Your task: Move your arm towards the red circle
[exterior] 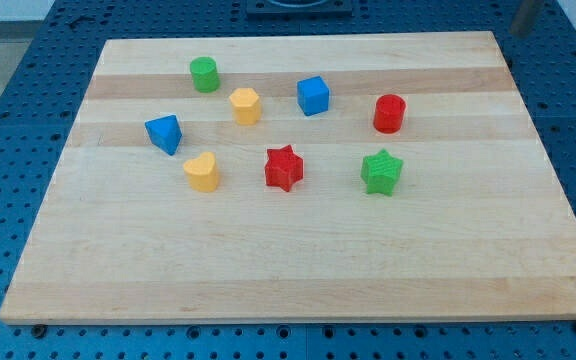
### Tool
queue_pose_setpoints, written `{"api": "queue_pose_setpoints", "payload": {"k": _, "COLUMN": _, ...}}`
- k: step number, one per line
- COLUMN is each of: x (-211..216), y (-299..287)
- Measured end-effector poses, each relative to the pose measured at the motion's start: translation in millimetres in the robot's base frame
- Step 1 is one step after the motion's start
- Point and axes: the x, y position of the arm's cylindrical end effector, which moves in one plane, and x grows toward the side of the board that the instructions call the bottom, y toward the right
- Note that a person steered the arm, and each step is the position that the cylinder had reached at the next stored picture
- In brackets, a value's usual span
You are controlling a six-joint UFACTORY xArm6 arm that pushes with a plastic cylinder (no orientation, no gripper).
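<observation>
The red circle (389, 113), a short red cylinder, stands on the wooden board (298, 270) at the upper right. A blurred grey rod enters at the view's top right, and my tip (517, 33) lies just past the board's top right corner. It is up and to the right of the red circle, well apart from it and touching no block. The green star (381, 171) is just below the red circle. The blue cube (313, 95) is to its left.
Other blocks lie across the board's upper half: green cylinder (204, 74), yellow hexagon (245, 105), blue triangle (165, 133), yellow heart (202, 172), red star (284, 167). A blue perforated table (8, 90) surrounds the board.
</observation>
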Motion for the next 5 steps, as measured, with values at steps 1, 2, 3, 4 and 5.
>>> {"api": "queue_pose_setpoints", "payload": {"k": 1, "x": 0, "y": 0}}
{"api": "queue_pose_setpoints", "payload": {"k": 2, "x": 3, "y": -20}}
{"api": "queue_pose_setpoints", "payload": {"k": 3, "x": 52, "y": -81}}
{"api": "queue_pose_setpoints", "payload": {"k": 4, "x": 78, "y": -125}}
{"api": "queue_pose_setpoints", "payload": {"k": 5, "x": 78, "y": -141}}
